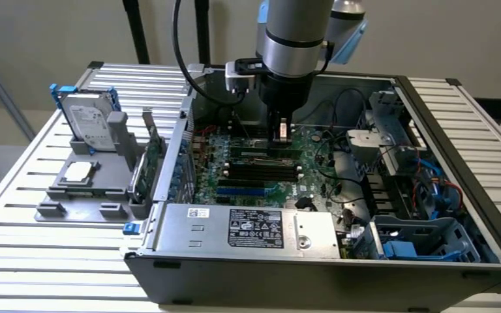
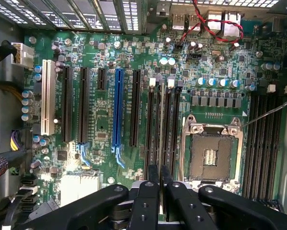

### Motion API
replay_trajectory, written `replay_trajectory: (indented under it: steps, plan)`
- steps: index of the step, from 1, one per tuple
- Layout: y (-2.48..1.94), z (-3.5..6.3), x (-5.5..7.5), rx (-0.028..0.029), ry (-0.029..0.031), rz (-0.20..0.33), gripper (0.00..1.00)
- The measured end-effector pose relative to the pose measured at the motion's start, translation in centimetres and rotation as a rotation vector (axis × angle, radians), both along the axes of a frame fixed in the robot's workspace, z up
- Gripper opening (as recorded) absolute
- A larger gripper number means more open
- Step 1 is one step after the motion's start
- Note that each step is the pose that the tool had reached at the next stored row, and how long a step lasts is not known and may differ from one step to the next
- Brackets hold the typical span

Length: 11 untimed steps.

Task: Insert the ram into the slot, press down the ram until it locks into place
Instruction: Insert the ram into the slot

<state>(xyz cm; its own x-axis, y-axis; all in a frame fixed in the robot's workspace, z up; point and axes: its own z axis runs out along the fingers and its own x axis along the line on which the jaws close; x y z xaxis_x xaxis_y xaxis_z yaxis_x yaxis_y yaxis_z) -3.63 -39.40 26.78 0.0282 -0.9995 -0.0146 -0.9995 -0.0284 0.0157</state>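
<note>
We are seeing a silver tubular arm [image 1: 296, 36], pale-blue cap [image 1: 353, 40], black cable [image 1: 177, 49] and black, screw-studded gripper [image 2: 160, 175].

the arm [image 1: 296, 32] points straight down, its pincer [image 1: 281, 134] vertical with black fingers [image 2: 153, 173] drawn close together.

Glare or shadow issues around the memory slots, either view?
Exterior view: even light, case shaded inside beneath the gripper. Wrist view: motherboard brightly lit, white slot glares, capacitor tops glint, the ram shows as a pale edge between dark fingers.
</note>
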Motion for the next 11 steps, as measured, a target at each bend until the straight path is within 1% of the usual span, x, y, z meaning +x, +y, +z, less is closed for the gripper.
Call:
replay_trajectory:
  steps: [11]
  plan:
    - [-0.01,0.00,0.00,0.0000,0.0000,0.000,0.13]
